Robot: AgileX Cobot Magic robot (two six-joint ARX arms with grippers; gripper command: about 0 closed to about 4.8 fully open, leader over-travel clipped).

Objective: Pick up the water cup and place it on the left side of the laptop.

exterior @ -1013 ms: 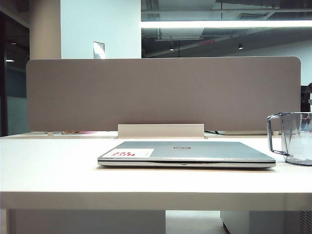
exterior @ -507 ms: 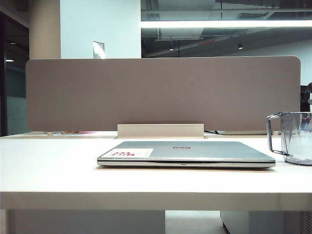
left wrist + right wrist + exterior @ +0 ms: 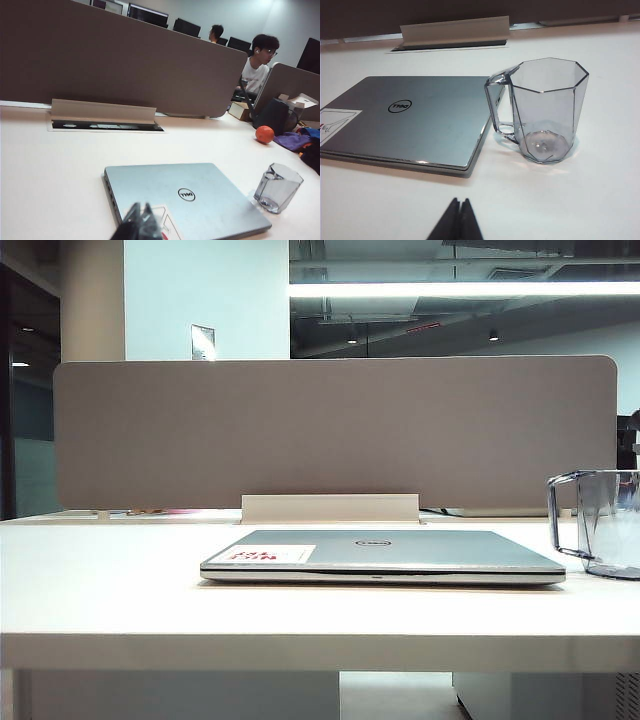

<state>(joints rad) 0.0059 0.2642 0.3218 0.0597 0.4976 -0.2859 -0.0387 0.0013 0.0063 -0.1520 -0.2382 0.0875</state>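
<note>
- A white desk (image 3: 110,590) is backed by a grey felt divider (image 3: 330,430).
- The left gripper (image 3: 141,220) is seen pinched shut, empty, above the laptop's near edge.
- The thin, matte silver laptop (image 3: 385,555) lies closed mid-desk; bare desk is left on its left.
- The faceted, clear cup (image 3: 542,110) stands upright just right of the laptop, handle toward it.
- The right gripper (image 3: 459,215) is shut, empty, short of the cup.

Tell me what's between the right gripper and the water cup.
Nothing: the right wrist view shows only bare white table between the shut right gripper and the water cup. The laptop lies off to the side.
</note>
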